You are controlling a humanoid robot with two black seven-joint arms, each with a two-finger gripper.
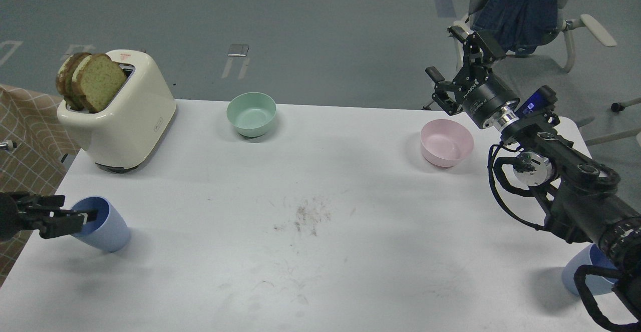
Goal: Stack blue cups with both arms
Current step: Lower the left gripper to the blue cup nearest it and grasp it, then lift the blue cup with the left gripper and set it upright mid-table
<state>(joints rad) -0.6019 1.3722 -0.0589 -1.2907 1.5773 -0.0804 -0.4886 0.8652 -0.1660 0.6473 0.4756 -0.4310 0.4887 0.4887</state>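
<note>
A white worktop seen from the robot's head. Nearest, at the right front corner, one blue cup stands upright, largely hidden behind the right arm's thick links and cables. At the left edge, the second blue cup stands upright by the left gripper, whose jaws reach over the rim, one finger seemingly inside — whether they are actually clamped on the wall cannot be told. Mid-worktop is bare but scuffed. Farther back sit a pink bowl on the right, a mint-green bowl in the centre and a cream toaster holding bread slices (far left). The right gripper hovers high beyond the pink bowl, jaws apart and empty, well away from its cup.

Likely risks: a thin rim hold could let the left cup slip or topple — and the right arm, swinging back, could knock its half-hidden cup off the corner.
</note>
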